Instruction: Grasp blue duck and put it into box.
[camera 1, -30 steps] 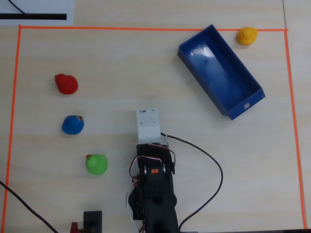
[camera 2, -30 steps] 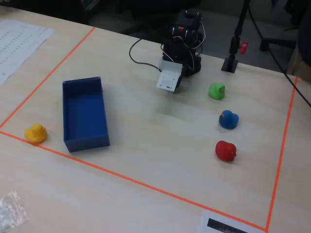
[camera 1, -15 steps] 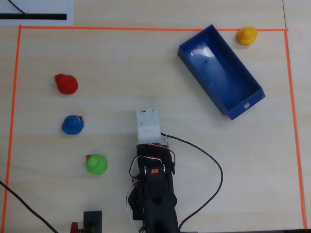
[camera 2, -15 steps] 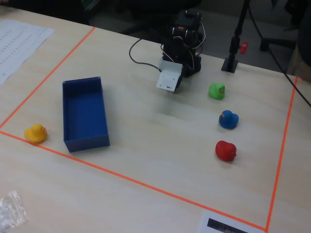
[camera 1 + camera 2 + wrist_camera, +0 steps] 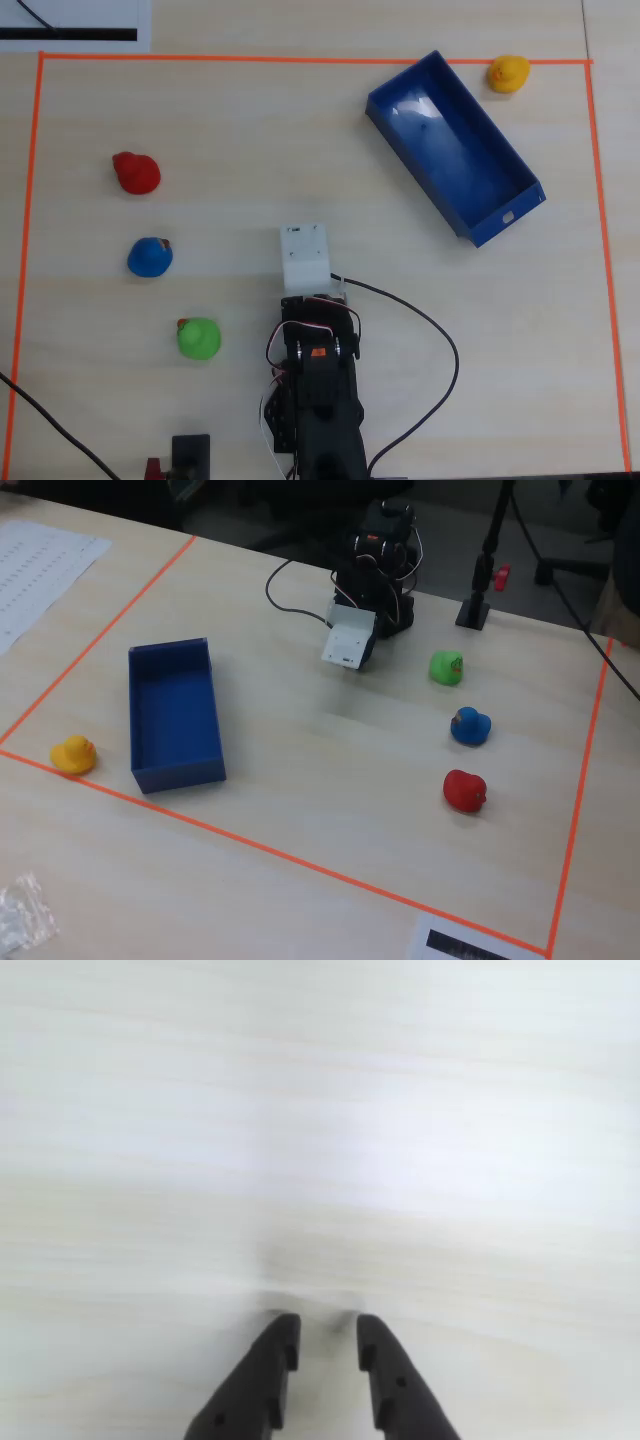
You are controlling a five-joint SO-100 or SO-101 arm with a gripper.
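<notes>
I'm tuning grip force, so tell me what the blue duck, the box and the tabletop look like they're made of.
The blue duck: probably soft rubber or vinyl, smooth and rounded with a slight sheen. The box: likely hard plastic, since its thin straight walls and glossy floor reflect light. The tabletop: pale wood-grain surface, possibly laminate, matte with faint streaks.

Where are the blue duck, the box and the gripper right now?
blue duck [image 5: 149, 258]: overhead view, middle of its body.
box [image 5: 511, 163]: overhead view, right long wall.
gripper [image 5: 328, 1344]: wrist view, between the fingertips.
</notes>
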